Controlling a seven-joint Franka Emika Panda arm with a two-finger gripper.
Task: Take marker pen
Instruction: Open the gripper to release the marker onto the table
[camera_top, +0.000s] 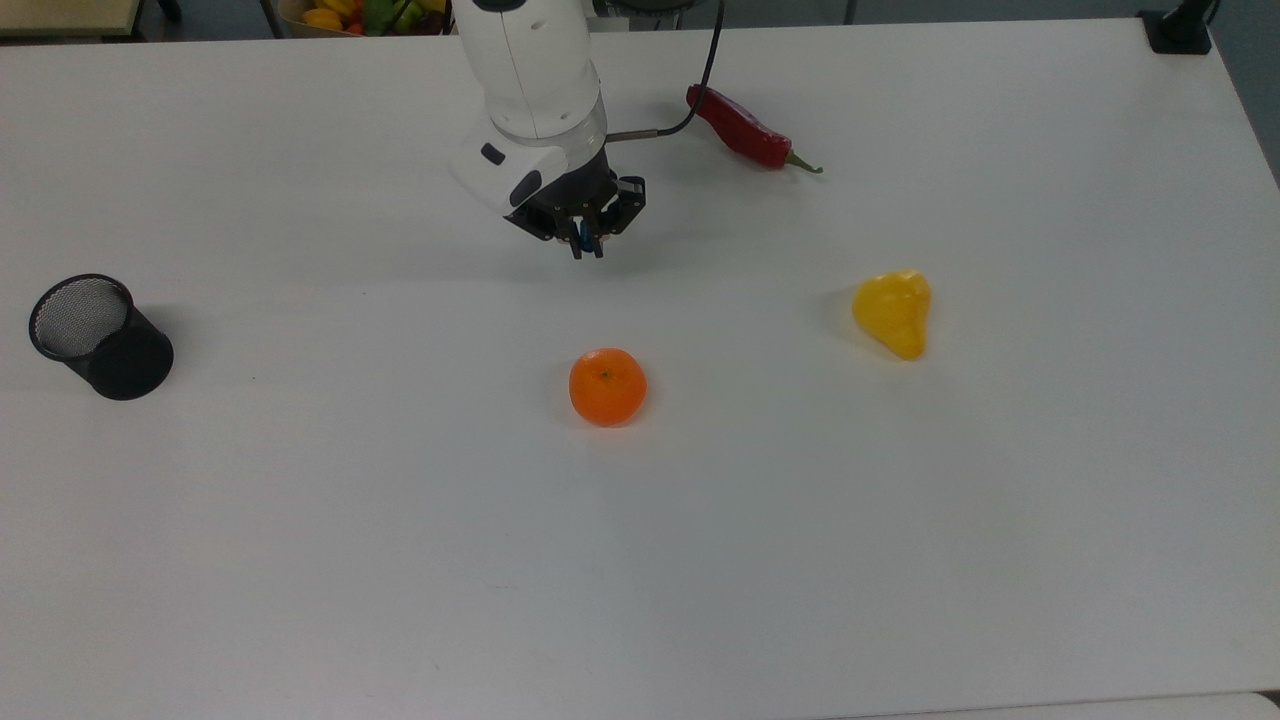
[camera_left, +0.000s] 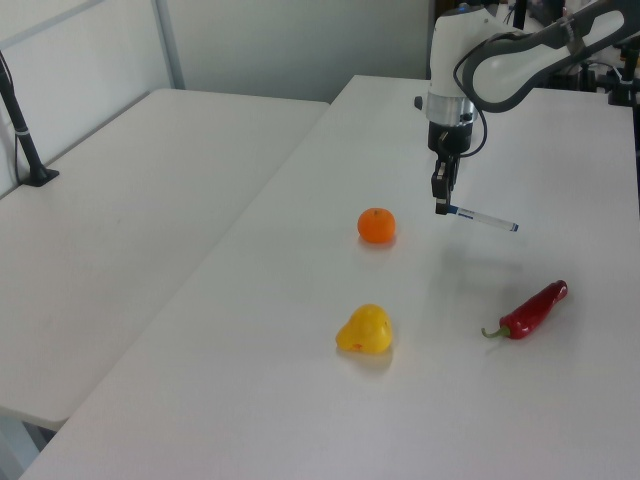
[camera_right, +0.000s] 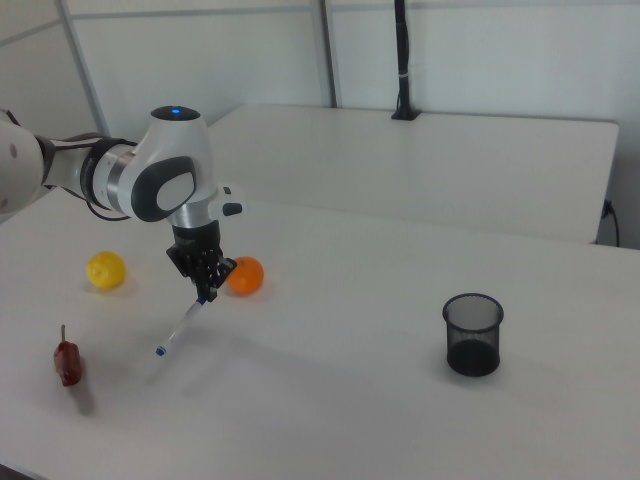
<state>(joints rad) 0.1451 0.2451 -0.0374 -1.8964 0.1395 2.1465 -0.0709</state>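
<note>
**Surfaces and finishes on the table**

The table (camera_top: 900, 560) has a smooth, matt white top. Near its edge in the top view's left stands a cup (camera_top: 100, 337) of fine black wire mesh, matt and see-through at the rim. The chili pepper (camera_top: 738, 128) has a glossy red skin. The orange (camera_top: 607, 386) looks dull and finely dimpled; the yellow fruit (camera_top: 893, 312) beside it looks waxy and smooth. The arm (camera_top: 530, 70) wears glossy white plastic shells, and the gripper (camera_top: 587, 247) is matt black. The marker pen (camera_left: 483, 219) has a smooth white plastic barrel.
</note>
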